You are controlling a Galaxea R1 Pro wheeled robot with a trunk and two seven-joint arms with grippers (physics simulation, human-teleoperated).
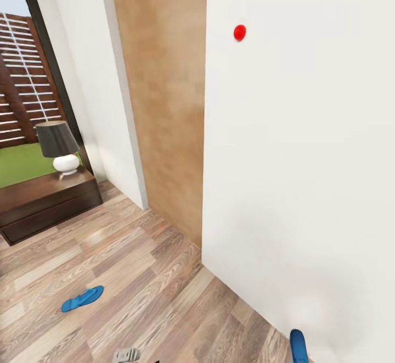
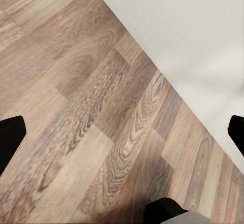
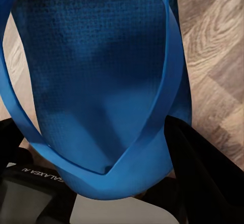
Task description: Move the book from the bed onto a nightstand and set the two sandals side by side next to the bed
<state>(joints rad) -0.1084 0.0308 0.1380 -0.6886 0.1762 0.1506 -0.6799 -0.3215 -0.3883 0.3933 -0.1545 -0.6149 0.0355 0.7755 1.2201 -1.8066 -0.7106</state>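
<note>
One bright-blue sandal (image 1: 82, 299) lies flat on the wood-plank floor at the lower left of the head view. The other sandal (image 3: 96, 82) hangs in my right gripper (image 3: 101, 155), which is shut on its sole and strap with a black finger (image 3: 201, 176) on each side; its tip (image 1: 299, 346) shows at the bottom right by the white wall. My left gripper (image 2: 123, 135) is open over bare floor with nothing between its fingers. The dark-brown nightstand (image 1: 44, 204) stands at the far left. The book and the bed are out of view.
A white wall (image 1: 307, 160) with a red dot (image 1: 240, 32) stands close on the right, next to a tan panel (image 1: 164, 94). A black-shaded lamp (image 1: 57, 146) sits on the nightstand before a tall window. Wood floor (image 1: 142, 275) stretches between wall and nightstand.
</note>
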